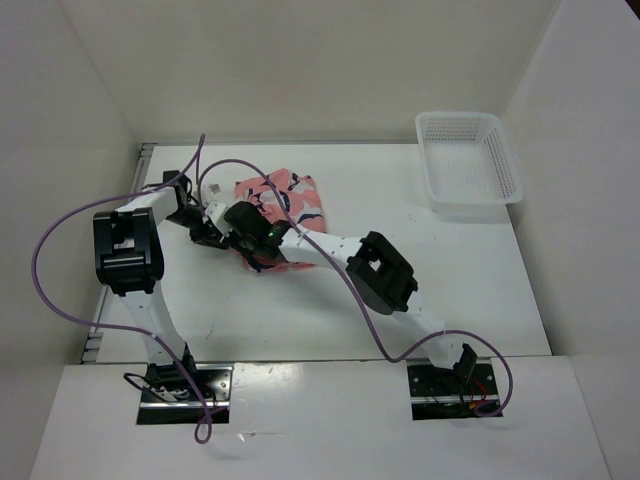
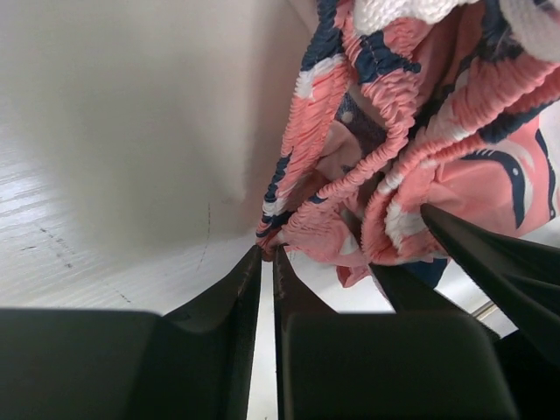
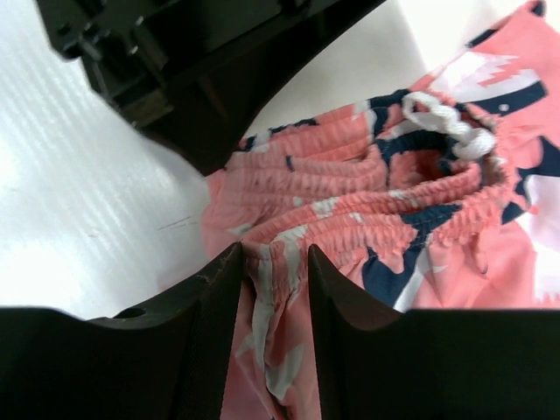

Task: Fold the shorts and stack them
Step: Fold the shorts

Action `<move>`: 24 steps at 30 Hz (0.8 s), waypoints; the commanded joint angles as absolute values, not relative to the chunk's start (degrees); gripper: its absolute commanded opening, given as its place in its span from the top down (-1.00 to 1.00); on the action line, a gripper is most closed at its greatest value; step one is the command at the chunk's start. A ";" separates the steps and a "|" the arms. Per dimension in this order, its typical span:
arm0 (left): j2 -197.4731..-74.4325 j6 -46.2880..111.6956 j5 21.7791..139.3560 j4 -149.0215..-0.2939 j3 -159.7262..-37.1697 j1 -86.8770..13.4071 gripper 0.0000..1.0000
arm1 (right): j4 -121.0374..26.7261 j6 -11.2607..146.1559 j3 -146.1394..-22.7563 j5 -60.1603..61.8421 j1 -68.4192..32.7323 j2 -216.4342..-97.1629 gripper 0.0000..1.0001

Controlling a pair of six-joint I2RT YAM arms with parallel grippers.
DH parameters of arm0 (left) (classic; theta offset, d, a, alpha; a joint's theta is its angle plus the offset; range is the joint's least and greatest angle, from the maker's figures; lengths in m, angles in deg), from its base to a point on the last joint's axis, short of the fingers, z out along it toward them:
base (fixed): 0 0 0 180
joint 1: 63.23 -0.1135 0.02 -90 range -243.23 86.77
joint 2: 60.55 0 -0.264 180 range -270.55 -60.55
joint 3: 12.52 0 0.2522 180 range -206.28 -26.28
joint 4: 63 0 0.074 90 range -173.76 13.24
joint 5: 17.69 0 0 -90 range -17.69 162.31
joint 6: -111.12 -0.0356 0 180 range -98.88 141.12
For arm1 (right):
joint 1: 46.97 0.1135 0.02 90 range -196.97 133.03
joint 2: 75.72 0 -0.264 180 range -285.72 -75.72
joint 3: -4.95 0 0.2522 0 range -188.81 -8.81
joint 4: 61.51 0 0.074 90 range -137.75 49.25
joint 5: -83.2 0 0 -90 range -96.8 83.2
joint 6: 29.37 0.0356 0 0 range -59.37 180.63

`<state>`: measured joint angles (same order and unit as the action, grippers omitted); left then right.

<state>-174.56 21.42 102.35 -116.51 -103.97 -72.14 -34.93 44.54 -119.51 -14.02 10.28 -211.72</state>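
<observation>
The coral-pink shorts with navy and white shark shapes lie bunched at the back left of the table. My left gripper is at their near-left edge. In the left wrist view its jaws are almost closed, pinching the edge of the elastic waistband. My right gripper is close beside it. In the right wrist view it is closing on a fold of the waistband of the shorts. The white drawstring shows at the waist.
A white plastic mesh basket stands at the back right of the table. Purple cables loop over the left arm and across the shorts. White walls close in the back and both sides. The two grippers are nearly touching.
</observation>
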 commanded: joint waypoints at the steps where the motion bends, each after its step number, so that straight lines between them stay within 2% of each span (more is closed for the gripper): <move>1: -174.89 21.12 103.68 -116.31 -103.53 -71.85 0.70 | -40.36 43.33 -120.79 -18.92 11.04 -211.16 0.21; 11: -173.75 21.12 105.44 -116.31 -103.53 -71.85 0.70 | -40.90 42.00 -115.86 -20.07 11.04 -211.16 0.21; 14: -173.75 21.12 105.97 -116.84 -103.53 -71.85 0.70 | -40.37 41.47 -115.86 -19.54 11.04 -211.16 0.70; 15: -173.75 21.12 105.97 -116.84 -103.53 -71.85 0.70 | -40.37 41.47 -115.86 -19.54 11.56 -211.16 0.95; 18: -173.75 21.12 107.19 -116.84 -103.53 -71.85 0.70 | -39.85 42.26 -118.76 -19.54 11.56 -209.85 0.99; 24: -174.28 21.12 108.34 -117.89 -104.59 -70.79 0.72 | -35.72 47.97 -121.58 -12.09 11.56 -204.05 0.99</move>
<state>-174.59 21.42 104.99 -116.81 -103.86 -71.46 -36.31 44.25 -117.78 -16.54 10.79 -210.80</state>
